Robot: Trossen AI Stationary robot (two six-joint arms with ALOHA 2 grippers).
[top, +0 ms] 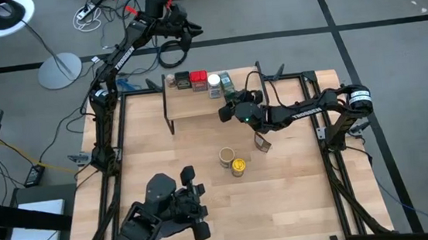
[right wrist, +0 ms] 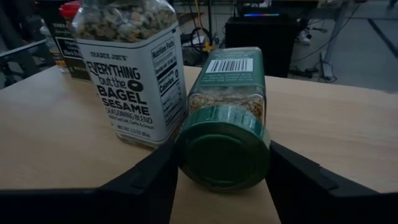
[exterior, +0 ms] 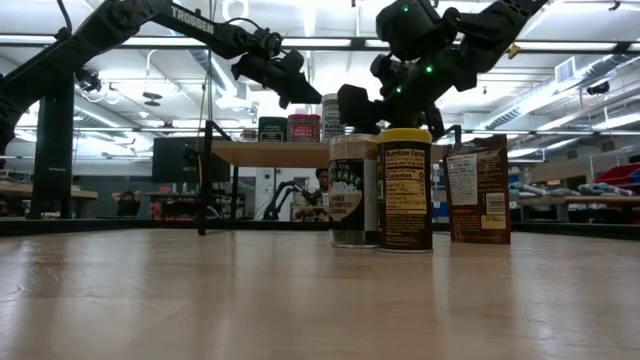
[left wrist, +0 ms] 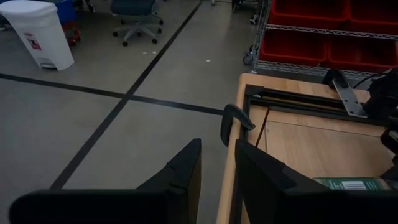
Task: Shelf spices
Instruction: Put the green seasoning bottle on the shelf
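The shelf (top: 197, 106) stands at the table's far side. On its top board are a tan-capped jar (top: 170, 81), a dark tin (top: 183, 81), a red tin (top: 199, 80) and the white-lidded jar (top: 214, 81). My right gripper (top: 233, 103) is over the board's right end, shut on the green jar (right wrist: 227, 106), which lies next to the white-lidded jar (right wrist: 134, 68). A dark-labelled jar (top: 226, 157), a yellow-lidded jar (top: 238, 166) and a brown packet (top: 261, 141) stand mid-table. My left gripper (top: 183, 31) hangs open beyond the far edge. My right gripper holds the green jar by its green lid (right wrist: 224, 149), pinched between the two fingers (right wrist: 155, 180), one on each side. The fingers come from the table's near side, along the jar. The jar lies level, lid toward the gripper, low over the shelf board (right wrist: 323, 124); whether it rests there I cannot tell.
Dark equipment (top: 171, 205) sits at the table's near edge. Black clamps (left wrist: 233, 121) and a metal frame run along the table's edges. Bare board lies to the right of the green jar, and bare table lies left of the standing jars.
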